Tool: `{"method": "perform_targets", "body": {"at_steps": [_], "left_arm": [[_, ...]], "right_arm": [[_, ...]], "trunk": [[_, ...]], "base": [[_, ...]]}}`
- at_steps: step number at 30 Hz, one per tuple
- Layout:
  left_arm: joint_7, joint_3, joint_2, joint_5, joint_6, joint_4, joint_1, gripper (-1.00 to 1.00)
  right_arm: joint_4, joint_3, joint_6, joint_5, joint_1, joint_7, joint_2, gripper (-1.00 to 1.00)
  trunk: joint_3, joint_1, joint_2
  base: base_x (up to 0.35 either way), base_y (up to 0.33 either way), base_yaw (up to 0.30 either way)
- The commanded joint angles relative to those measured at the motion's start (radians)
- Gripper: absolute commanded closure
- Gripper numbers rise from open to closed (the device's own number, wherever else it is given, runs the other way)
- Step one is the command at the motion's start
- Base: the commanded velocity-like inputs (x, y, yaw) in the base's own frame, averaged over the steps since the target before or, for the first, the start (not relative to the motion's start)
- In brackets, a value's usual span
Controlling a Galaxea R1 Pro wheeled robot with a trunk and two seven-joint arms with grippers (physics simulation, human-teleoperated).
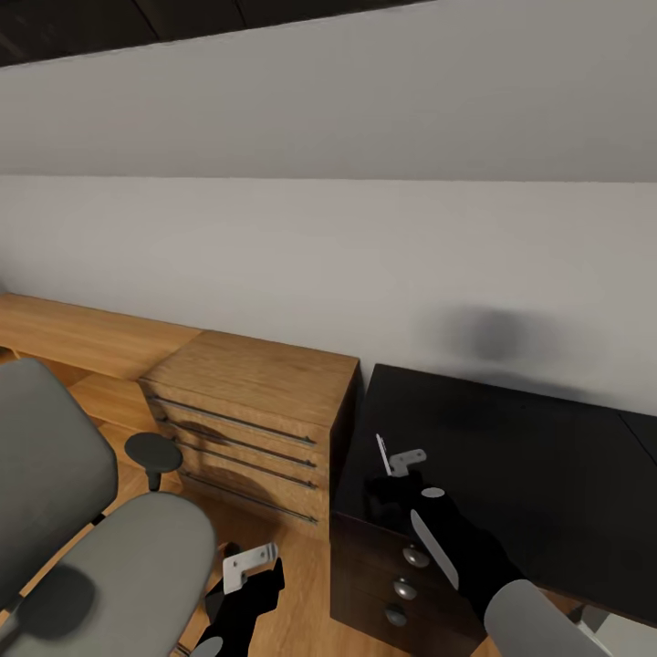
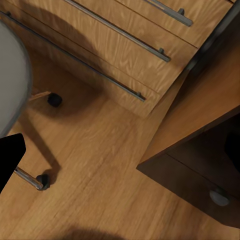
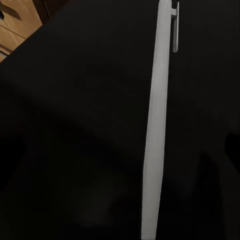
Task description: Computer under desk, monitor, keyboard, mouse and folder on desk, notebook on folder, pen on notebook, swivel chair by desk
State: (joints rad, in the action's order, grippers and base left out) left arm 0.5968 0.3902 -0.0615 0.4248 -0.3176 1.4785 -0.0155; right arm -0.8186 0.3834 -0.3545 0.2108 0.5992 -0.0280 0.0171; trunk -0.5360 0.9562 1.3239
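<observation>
On the left we've got 1 swivel chair (image 1: 82,538), seat bare, sitting off beside the 1 wooden dresser (image 1: 255,411) and not by the desk yet. Our left gripper (image 1: 251,564) hangs low over the floor, fingers apart, holding nothing. Going right, our right gripper (image 1: 401,459) hovers over the near left corner of the 1 black desk (image 1: 511,456), fingers open around the 1 white pen (image 3: 157,120), not gripping it.
</observation>
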Motion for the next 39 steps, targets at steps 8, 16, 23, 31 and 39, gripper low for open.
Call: {"method": "perform_targets", "body": {"at_steps": [8, 16, 23, 31, 39], "left_arm": [[0.007, 0.000, 0.000, 0.006, -0.003, 0.002, 0.000, -1.00], [0.008, -0.001, 0.000, 0.006, -0.003, 0.002, 0.000, -1.00], [0.008, 0.000, -0.001, 0.006, -0.003, 0.002, 0.000, -1.00], [0.008, -0.001, 0.000, 0.006, -0.003, 0.002, 0.000, -1.00], [0.008, 0.000, 0.000, 0.007, -0.003, 0.002, 0.000, -1.00]], "right_arm": [[0.002, -0.007, -0.010, 0.010, 0.001, -0.004, 0.004, -1.00], [0.004, -0.016, -0.043, 0.010, 0.001, -0.007, 0.003, -1.00], [0.004, -0.017, -0.044, 0.010, 0.001, -0.007, 0.003, 1.00], [0.003, -0.017, -0.044, 0.011, 0.001, -0.008, 0.001, 1.00], [0.002, -0.015, -0.116, 0.014, 0.001, -0.012, -0.001, 1.00]], "trunk": [[-0.013, 0.015, 0.029], [-0.020, 0.023, 0.043], [-0.020, 0.023, 0.043], [-0.020, 0.023, 0.043], [-0.020, 0.023, 0.043]], "base": [[0.000, 0.000, 0.000], [0.000, 0.000, 0.000], [0.000, 0.000, 0.000], [0.000, 0.000, 0.000], [0.000, 0.000, 0.000]]}}
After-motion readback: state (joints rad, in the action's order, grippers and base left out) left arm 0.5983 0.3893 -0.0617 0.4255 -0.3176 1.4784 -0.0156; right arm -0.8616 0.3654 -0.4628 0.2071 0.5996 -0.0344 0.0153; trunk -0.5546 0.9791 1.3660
